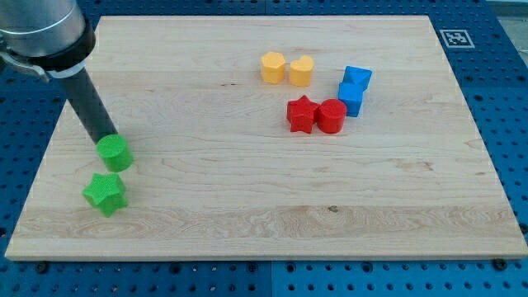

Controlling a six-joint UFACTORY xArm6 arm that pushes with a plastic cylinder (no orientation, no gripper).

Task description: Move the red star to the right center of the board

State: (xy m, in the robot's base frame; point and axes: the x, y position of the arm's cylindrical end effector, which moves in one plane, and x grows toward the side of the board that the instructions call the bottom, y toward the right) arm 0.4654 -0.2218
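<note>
Plainly, my tip sat near the tabletop's left edge, touching the green cylinder, well apart from the red star. This end effector is a bare rod without jaws. I judged it best to approach the star's left side, avoiding the touching red cylinder.

You see my tip touching the green cylinder at the counter's left, well apart from the red star beside the red cylinder.
</note>
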